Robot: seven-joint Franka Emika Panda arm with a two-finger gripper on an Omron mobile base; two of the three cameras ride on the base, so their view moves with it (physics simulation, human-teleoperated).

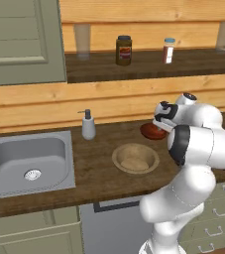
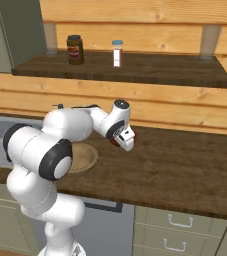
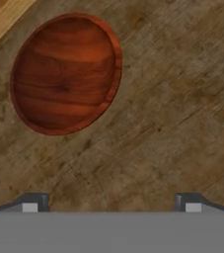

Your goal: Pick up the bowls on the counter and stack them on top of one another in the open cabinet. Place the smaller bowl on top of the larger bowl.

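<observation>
My gripper hangs over the desk with its fingertips spread wide, holding nothing. The smaller bowl sits upright on the desk near the plank wall, apart from my fingertips. The larger bowl rests on the desk just beside it, toward the sink

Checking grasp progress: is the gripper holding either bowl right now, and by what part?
Nothing is held. The gripper is open above bare counter, its fingertips spread wide; the smaller bowl sits untouched off to one side.
</observation>
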